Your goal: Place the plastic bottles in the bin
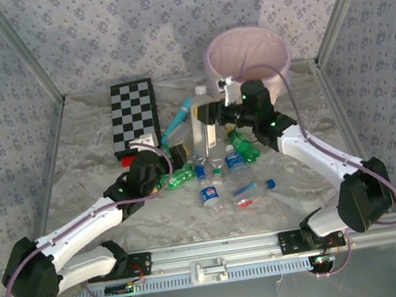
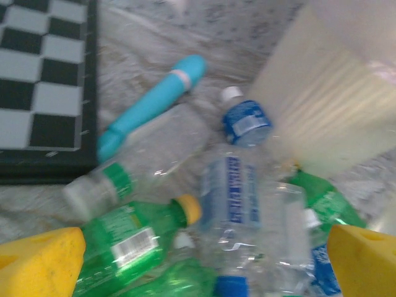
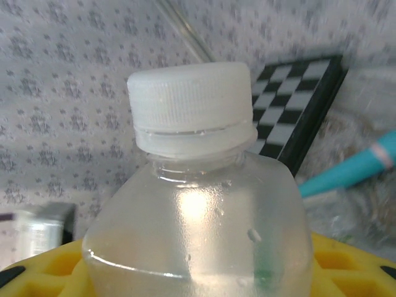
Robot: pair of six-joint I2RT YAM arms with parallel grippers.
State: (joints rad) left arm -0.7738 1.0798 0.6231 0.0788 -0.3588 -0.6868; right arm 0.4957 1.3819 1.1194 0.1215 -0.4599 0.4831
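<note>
The plastic bottles (image 1: 216, 175) lie in a loose heap at the middle of the desk (image 1: 80, 150), green ones with yellow caps mixed with clear ones bearing blue labels. 1 clear bottle (image 1: 200, 137) with a white cap is held up in the air over the heap, just left of the bin (image 1: 243, 50). The right gripper (image 1: 206, 114) is clamped on it. In the right wrist view its yellow fingers (image 3: 346, 266) sit on either side of the bottle's shoulder, below the cap.

The bin stands at the desk's far edge, right of centre, a pink liner over its rim.

The left gripper (image 1: 166, 157) hangs over the left side of the heap with its jaws spread wide and nothing between them. In the left wrist view a green bottle (image 2: 133, 238) and a blue-labelled one (image 2: 232, 198) lie below its fingertips (image 2: 37, 263).

A teal wand (image 1: 179, 118) lies tilted beside the heap. A checkerboard (image 1: 134, 117) lies toward the far left.
</note>
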